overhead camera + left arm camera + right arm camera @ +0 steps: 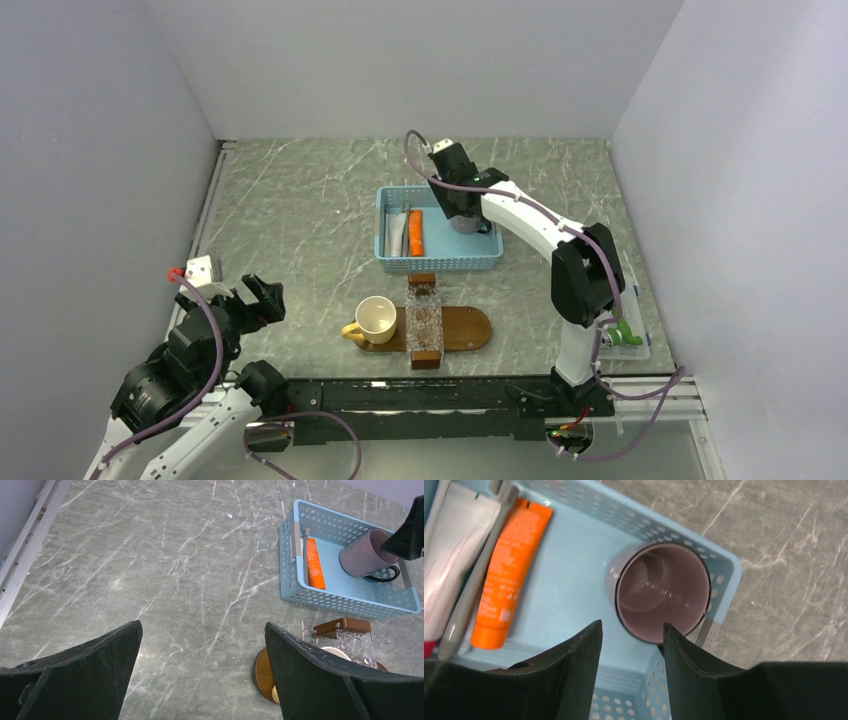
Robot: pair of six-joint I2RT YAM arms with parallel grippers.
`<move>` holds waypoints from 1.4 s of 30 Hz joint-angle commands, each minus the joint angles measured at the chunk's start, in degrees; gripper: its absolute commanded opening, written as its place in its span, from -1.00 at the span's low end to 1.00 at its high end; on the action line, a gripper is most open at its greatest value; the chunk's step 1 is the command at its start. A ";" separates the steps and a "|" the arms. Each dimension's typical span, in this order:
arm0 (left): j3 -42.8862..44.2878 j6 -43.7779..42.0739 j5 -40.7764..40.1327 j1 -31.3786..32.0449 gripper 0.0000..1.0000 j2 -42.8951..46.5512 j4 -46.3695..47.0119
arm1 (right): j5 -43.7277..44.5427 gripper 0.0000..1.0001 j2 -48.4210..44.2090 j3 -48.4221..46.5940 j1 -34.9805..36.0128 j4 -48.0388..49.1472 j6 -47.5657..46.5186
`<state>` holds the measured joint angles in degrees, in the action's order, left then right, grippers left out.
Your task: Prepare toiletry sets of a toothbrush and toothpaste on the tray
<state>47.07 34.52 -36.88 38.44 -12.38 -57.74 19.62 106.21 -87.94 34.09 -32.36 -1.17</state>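
The dark-brown tray (470,328) lies near the front edge and carries a cream cup (377,318) and a clear plastic box (424,322). Behind it stands the light-blue basket (440,264). In the basket lie a pale toothbrush (474,590), an orange toothpaste tube (506,575), a white tube (449,555) and a mauve mug (663,597). My right gripper (631,626) hangs open over the basket at the mug's near rim, holding nothing. At the left, my left gripper (202,626) is wide open over bare table. Its view shows the basket (345,600) and the tray's end (262,672).
Grey walls close in the table on the left, back and right. A metal rail runs along the left edge (20,560). A green item (625,330) sits by the right arm's base, and a small red-and-white part (195,270) is near the left arm.
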 commanded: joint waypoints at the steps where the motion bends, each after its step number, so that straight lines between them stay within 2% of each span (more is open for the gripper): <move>1: 0.83 -1.23 0.50 -0.40 0.99 -0.80 2.09 | -4.54 -0.03 3.80 -6.82 -2.22 0.05 1.89; 9: 0.76 -1.52 0.67 -0.62 0.99 -0.66 2.19 | -4.35 -0.04 10.71 -14.26 -2.70 -4.49 8.07; 17: 0.74 -1.51 0.67 -0.63 0.99 -0.07 2.18 | -3.71 -0.11 13.83 -17.28 -2.99 -7.19 10.60; 30: 0.66 -1.58 0.85 -0.61 0.99 -0.13 2.30 | -4.52 -0.37 15.34 -15.26 -3.23 -7.02 11.19; 42: 0.70 -1.64 0.80 -0.62 0.99 -0.10 2.30 | -5.88 -0.77 16.35 -15.54 -3.44 -7.75 10.85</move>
<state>47.07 33.65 -36.67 38.06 -12.36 -57.69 14.57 121.73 -102.78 31.03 -40.03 9.39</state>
